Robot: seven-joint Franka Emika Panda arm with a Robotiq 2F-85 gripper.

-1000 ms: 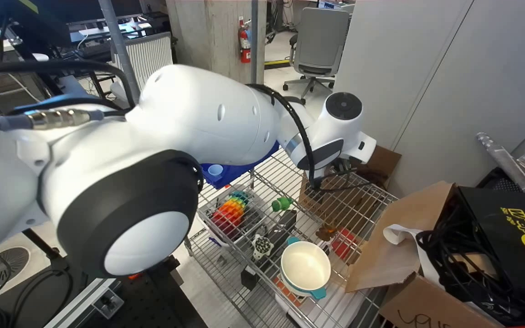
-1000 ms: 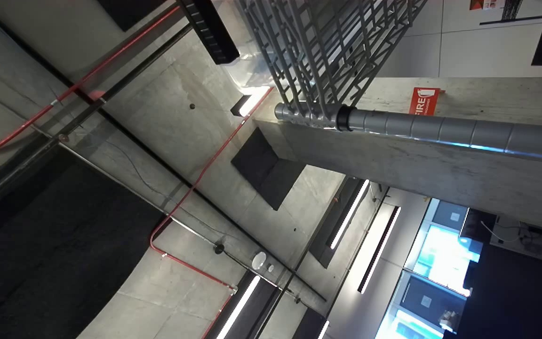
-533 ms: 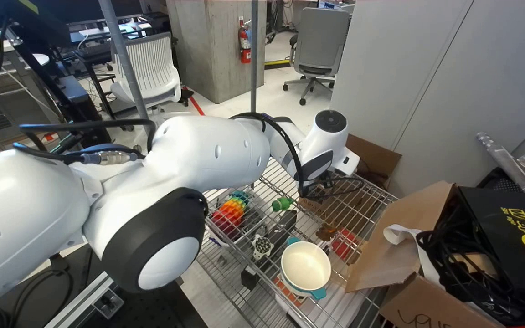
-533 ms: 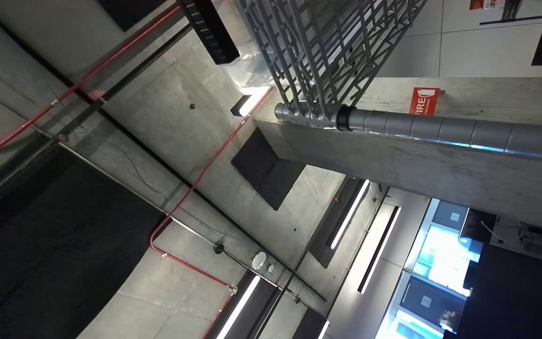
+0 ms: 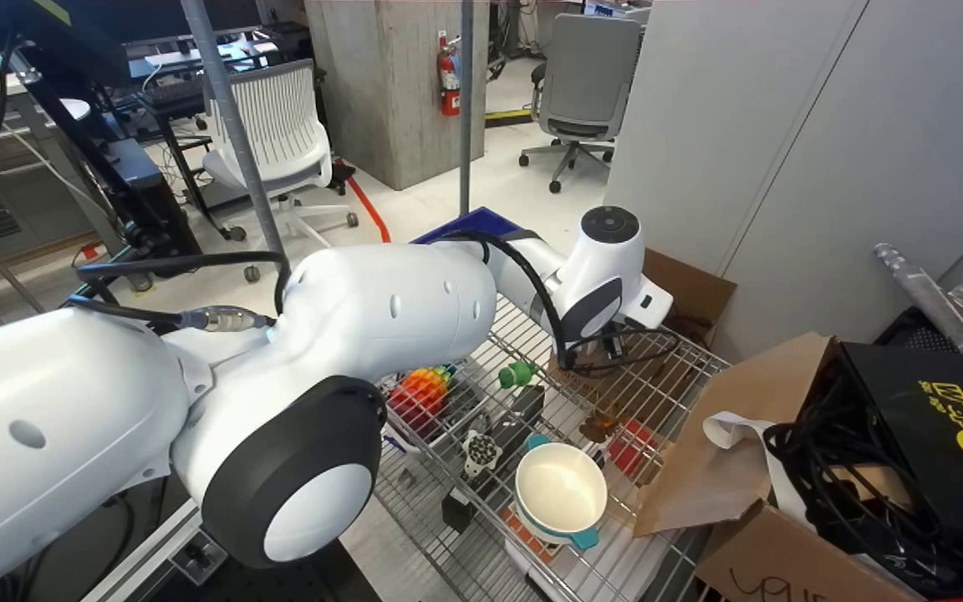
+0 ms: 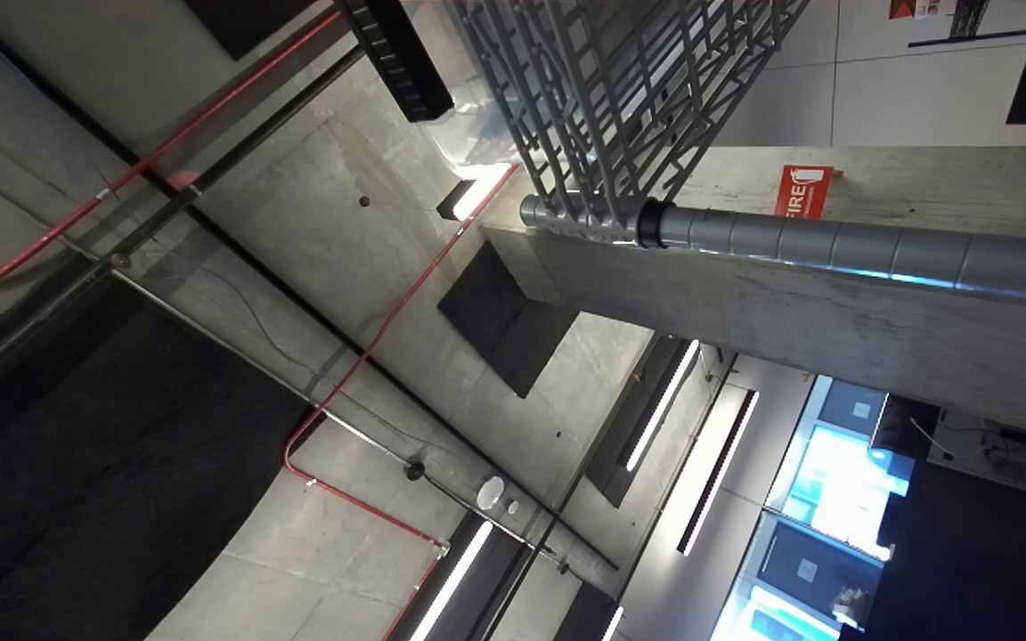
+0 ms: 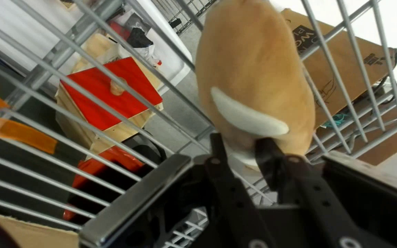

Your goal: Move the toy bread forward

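The toy bread is a tan, rounded loaf [image 7: 253, 69] with pale slash marks, large in the upper middle of the wrist view. My gripper [image 7: 241, 144] has its two black fingers on either side of the loaf's near end, which looks pinched in between them. The loaf extends away from the fingers, above the wire shelf [image 7: 60, 55]. I cannot tell whether it touches the wires. In an exterior view the gripper [image 5: 613, 344] is a small dark shape under the white wrist, partly behind a black cable. The bread cannot be made out there.
On the wire rack are a green toy [image 5: 517, 374], a cream pot with teal handles [image 5: 561, 489] and a rainbow object [image 5: 420, 393]. A large open cardboard box [image 5: 741, 451] stands to the right. A red-topped wooden box [image 7: 133, 79] lies below the wires.
The arm has come down, its upper links sinking and shifting right in an exterior view. The wrist dropped first, then moved slightly right in the last half second.
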